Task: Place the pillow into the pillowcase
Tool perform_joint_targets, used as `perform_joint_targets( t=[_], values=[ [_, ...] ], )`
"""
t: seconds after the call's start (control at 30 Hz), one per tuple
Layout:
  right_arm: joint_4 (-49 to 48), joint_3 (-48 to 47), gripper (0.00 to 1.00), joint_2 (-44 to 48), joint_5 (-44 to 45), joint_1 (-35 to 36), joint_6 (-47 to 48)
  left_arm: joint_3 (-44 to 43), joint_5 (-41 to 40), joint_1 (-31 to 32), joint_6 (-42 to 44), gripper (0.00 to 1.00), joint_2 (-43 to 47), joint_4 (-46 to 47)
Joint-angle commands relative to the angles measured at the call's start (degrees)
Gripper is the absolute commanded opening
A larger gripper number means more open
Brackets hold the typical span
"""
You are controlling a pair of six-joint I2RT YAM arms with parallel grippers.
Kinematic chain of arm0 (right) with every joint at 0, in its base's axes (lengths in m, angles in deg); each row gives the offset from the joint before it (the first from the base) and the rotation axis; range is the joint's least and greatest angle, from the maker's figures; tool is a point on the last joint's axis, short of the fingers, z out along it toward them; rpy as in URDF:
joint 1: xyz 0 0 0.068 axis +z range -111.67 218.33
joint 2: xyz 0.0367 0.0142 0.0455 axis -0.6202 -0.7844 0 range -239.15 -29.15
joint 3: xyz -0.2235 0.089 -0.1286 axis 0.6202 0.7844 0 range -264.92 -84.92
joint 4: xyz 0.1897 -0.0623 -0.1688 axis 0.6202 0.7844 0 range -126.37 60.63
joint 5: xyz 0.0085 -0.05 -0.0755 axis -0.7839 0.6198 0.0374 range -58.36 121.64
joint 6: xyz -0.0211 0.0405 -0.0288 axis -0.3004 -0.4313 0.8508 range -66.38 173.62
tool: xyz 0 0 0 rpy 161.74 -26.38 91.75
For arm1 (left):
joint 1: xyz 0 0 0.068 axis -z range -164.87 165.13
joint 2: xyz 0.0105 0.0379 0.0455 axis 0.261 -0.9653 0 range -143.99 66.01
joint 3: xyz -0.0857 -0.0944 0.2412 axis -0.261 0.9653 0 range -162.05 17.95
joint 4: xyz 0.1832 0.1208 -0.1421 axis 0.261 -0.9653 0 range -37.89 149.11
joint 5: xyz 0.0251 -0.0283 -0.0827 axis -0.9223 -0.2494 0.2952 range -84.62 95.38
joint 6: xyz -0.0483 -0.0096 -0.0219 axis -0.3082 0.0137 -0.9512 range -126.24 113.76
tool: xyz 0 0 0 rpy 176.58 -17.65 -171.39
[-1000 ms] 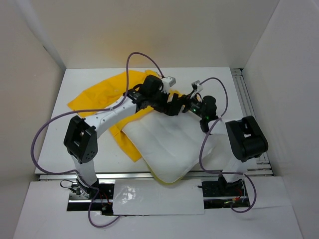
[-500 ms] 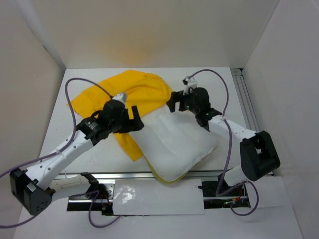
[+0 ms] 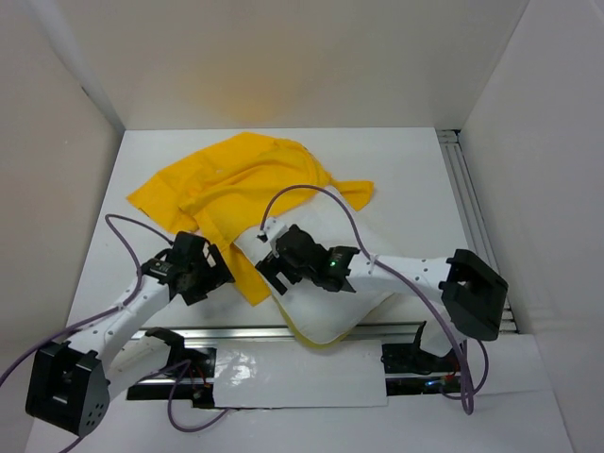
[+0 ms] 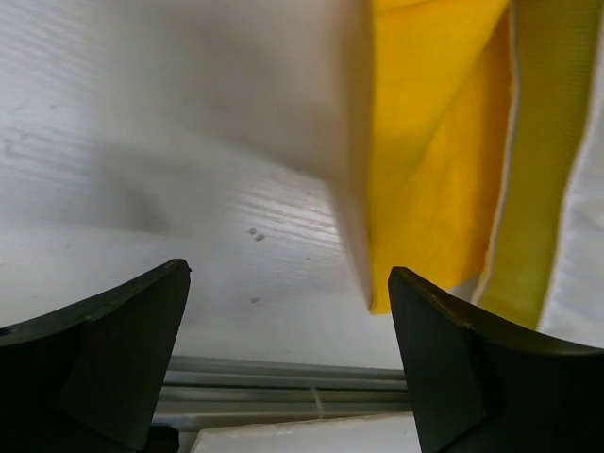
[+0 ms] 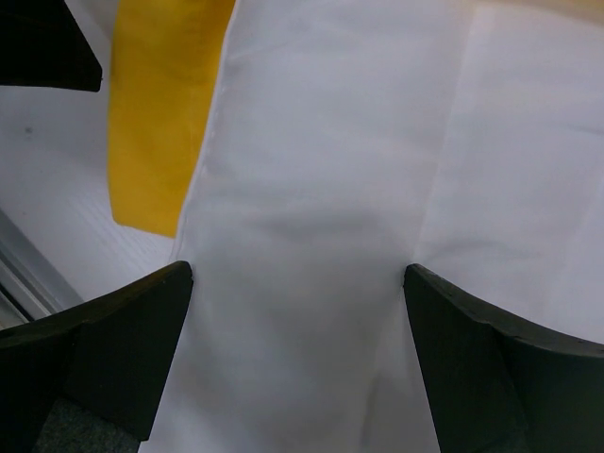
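The yellow pillowcase lies crumpled at the back left, one strip running forward along the pillow's left edge. The white pillow lies at the front middle, partly under my right arm. My left gripper is open and empty, low over the table beside the strip's near end. In the left wrist view the gripper has bare table between its fingers, and the pillowcase lies to the right. My right gripper is open over the pillow's left part. In the right wrist view the gripper straddles the pillow, with the pillowcase at the left.
A metal rail runs along the table's near edge, also seen in the left wrist view. White walls enclose the table on three sides. Purple cables loop over both arms. The left gripper's finger shows at the top left of the right wrist view.
Both grippers have left the back of the pillow. The left arm pulled back to the front left, the right arm swung left across the pillow. The pillowcase now lies spread at the back.
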Motion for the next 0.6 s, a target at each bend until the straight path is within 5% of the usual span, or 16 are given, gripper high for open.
perform_joint_targets(
  t=[0.0,0.3,0.4,0.43,0.57],
  values=[
    [3.1,-3.9,1.00,-2.9,6.6,1.5,0.4,1.4,5.4,-0.5,2.6,0.99,2.5,10.0],
    [1.4,-5.9,0.97,-10.9,5.1,1.5,-1.4,6.0,5.6,-0.5,3.7,0.97,-0.2,19.3],
    [0.4,-5.9,0.72,-11.5,5.8,1.5,-1.4,6.5,5.3,-0.5,3.7,0.89,-4.2,21.0],
    [0.4,-5.9,0.45,-11.5,5.8,1.5,-2.2,6.5,5.8,-0.5,3.7,0.86,-5.0,22.0],
    [-0.9,-5.3,0.05,-10.8,5.2,1.5,-2.2,7.7,8.8,-0.5,3.7,0.74,-7.6,28.4]
  ],
)
